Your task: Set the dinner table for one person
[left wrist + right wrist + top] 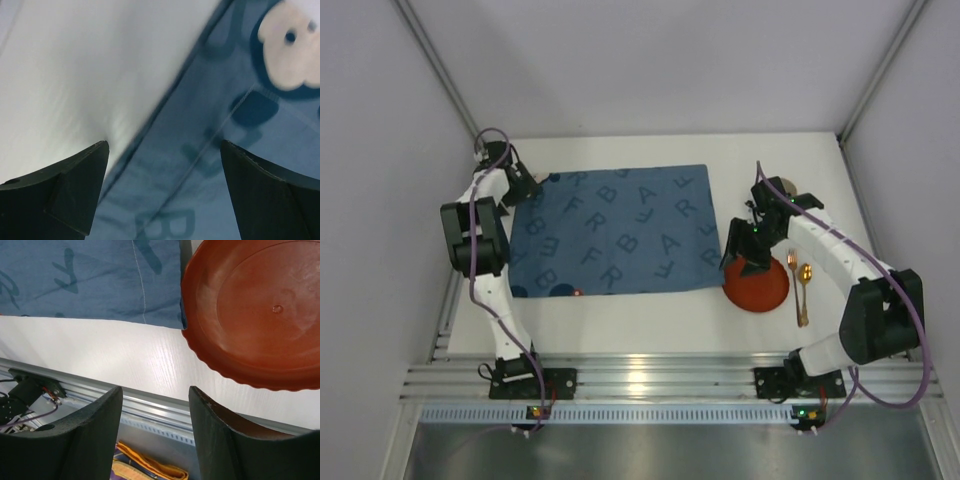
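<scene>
The white dinner table (650, 315) carries a blue letter-printed placemat (615, 230) in the middle. A red plate (760, 285) lies just right of the mat's near right corner, with a gold fork (792, 268) and a gold spoon (804, 285) to its right. My left gripper (527, 187) is open and empty, low over the mat's far left corner; its wrist view shows the mat edge (165, 130) between the fingers. My right gripper (740, 255) is open and empty above the plate's left rim. In its wrist view the plate (255, 310) lies beyond and to the right of the fingers (95, 435).
A tan round object (786, 187) sits at the far right behind my right arm, mostly hidden. Grey walls enclose the table on three sides. A metal rail (660, 380) runs along the near edge.
</scene>
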